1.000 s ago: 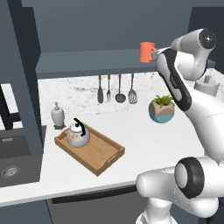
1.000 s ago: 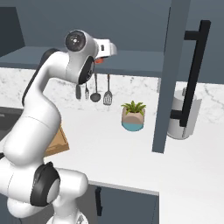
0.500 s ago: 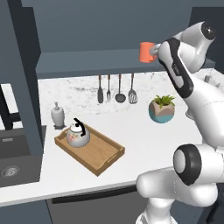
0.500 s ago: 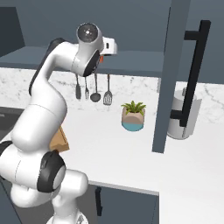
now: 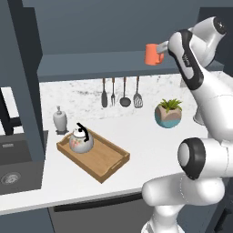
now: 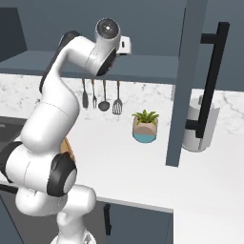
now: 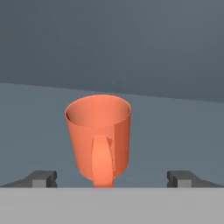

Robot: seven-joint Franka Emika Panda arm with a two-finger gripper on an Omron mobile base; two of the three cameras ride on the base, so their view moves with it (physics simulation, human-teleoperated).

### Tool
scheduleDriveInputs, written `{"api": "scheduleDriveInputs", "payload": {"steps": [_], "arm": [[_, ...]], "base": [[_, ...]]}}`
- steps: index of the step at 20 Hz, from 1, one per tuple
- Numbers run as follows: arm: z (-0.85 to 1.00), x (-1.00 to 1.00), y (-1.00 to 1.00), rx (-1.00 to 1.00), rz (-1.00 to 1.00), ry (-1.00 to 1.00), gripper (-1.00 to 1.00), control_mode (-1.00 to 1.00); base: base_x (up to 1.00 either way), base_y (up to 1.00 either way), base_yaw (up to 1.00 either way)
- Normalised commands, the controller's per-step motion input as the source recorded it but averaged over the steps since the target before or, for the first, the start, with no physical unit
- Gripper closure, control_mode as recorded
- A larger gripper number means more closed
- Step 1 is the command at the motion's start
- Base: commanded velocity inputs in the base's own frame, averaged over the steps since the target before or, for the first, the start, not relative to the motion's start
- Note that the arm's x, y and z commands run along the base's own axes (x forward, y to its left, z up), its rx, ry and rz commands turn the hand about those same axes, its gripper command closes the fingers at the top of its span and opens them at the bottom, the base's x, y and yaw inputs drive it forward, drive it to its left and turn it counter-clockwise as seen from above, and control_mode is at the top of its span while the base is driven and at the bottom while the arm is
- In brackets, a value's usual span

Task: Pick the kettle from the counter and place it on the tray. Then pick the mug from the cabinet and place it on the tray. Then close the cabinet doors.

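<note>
Mug [image 7: 99, 138] stands upright on the cabinet [image 5: 113, 63] shelf, and you see it dead ahead in the hand view, its loop handle turned toward the camera. Your gripper [image 7: 112, 178] is spread wide, one fingertip low to the left of the mug and one low to the right; neither touches it, and the mug sits between them and a little beyond. From the left base view the mug [image 5: 154, 53] shows as an orange shape on the shelf, with the arm's hand just to its right at the same height. In the right base view the arm's upper joint hides the mug, so you cannot judge the gap from there.

Down on the counter [image 5: 150, 141], the kettle [image 5: 81, 140] already sits upright in the tray [image 5: 109, 160], at the tray's far left end, with its black handle arched over the top. The tray lies at an angle near the counter's front, right of the sink [image 5: 13, 168]. A slim dispenser [image 5: 59, 119] stands just behind the tray's far left corner. Four utensils [image 5: 120, 92] hang on the wall above the counter, and a potted plant [image 5: 168, 113] stands to their right.

One cabinet door [image 6: 188, 81] stands open at the right, its black bar handle [image 6: 209, 86] facing you in the right base view. Another door [image 5: 20, 77] hangs open at the left.
</note>
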Motion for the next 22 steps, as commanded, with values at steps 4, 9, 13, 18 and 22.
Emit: {"api": "scheduleDriveInputs", "payload": {"steps": [4, 9, 13, 18, 22], "arm": [[0.00, 0.16, 0.11, -0.01, 0.08, 0.08, -1.00, -1.00], [0.00, 0.02, 0.16, 0.00, 0.01, 0.03, -1.00, -1.00], [0.00, 0.07, 0.05, 0.00, 0.01, 0.05, -1.00, -1.00], [0.00, 0.12, 0.00, 0.00, 0.01, 0.06, -1.00, -1.00], [-0.01, 0.13, 0.00, 0.00, 0.03, 0.05, -1.00, -1.00]], "base": [[0.00, 0.00, 0.00], [0.00, 0.00, 0.00], [0.00, 0.00, 0.00], [0.00, 0.00, 0.00], [0.00, 0.00, 0.00]]}}
